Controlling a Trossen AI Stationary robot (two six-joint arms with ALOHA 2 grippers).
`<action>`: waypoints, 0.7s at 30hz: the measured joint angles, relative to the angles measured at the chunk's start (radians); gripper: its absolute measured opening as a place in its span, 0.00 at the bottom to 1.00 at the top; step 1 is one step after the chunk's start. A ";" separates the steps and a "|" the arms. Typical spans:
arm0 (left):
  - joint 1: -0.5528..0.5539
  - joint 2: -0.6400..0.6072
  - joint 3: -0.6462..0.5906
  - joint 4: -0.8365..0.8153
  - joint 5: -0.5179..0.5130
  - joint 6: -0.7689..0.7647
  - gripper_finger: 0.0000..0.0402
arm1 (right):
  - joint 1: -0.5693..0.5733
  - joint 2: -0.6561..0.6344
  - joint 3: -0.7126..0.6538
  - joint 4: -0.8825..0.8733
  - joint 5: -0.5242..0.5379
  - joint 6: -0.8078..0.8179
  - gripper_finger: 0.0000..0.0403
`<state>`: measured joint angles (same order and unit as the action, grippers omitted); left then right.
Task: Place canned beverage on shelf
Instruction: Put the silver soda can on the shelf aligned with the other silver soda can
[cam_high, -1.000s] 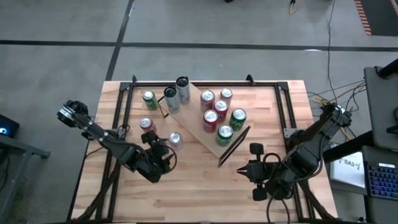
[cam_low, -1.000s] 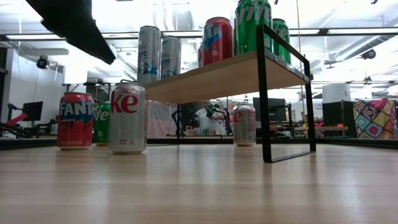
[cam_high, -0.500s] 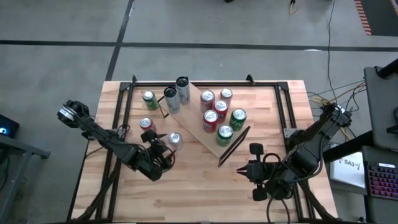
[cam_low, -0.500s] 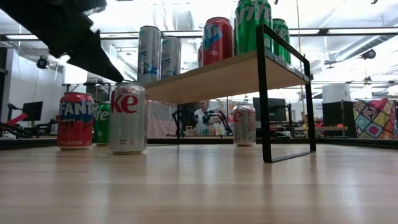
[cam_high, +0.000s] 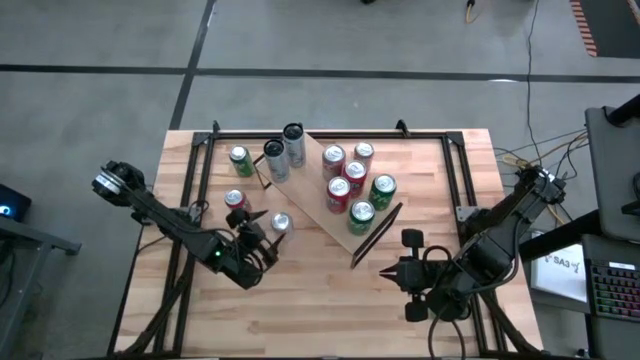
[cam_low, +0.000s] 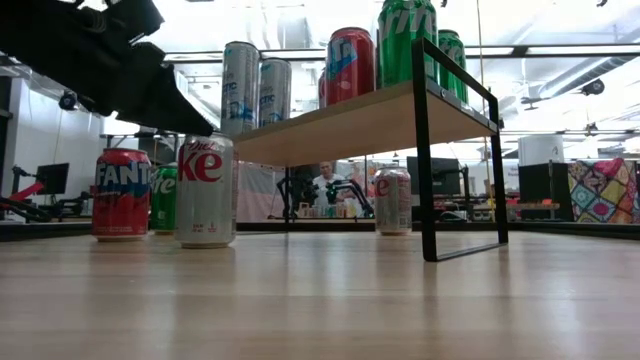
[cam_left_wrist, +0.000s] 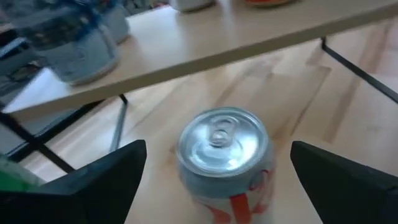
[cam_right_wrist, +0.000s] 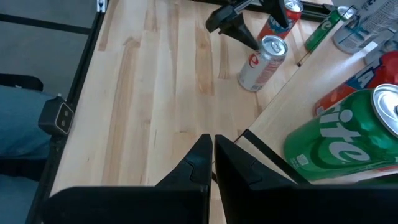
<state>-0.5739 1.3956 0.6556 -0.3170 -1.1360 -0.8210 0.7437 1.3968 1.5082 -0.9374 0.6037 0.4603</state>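
My left gripper (cam_left_wrist: 217, 171) gapes wide around the silver can (cam_left_wrist: 222, 149), centre frame, just before the shelf (cam_high: 345, 215). Closing off-centre could tip it over. Right gripper (cam_right_wrist: 212, 155) sits pinched closed.

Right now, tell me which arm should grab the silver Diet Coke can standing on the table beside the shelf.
Left. The left claw is open, its fingers either side of the silver Diet Coke can. The right claw is shut, farther off beyond the light-wood shelf's corner.
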 joint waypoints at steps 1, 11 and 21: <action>0.000 0.000 -0.007 0.005 -0.015 -0.010 0.96 | 0.000 0.000 0.000 0.000 0.000 0.000 0.02; -0.021 0.000 -0.141 0.201 -0.086 -0.027 0.96 | 0.000 0.000 0.000 0.000 0.001 0.000 0.02; -0.036 0.051 -0.238 0.462 -0.077 0.029 0.96 | 0.000 0.000 0.000 0.000 0.027 0.000 0.02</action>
<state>-0.6098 1.4466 0.4180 0.1450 -1.2128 -0.7919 0.7433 1.3968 1.5082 -0.9371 0.6304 0.4603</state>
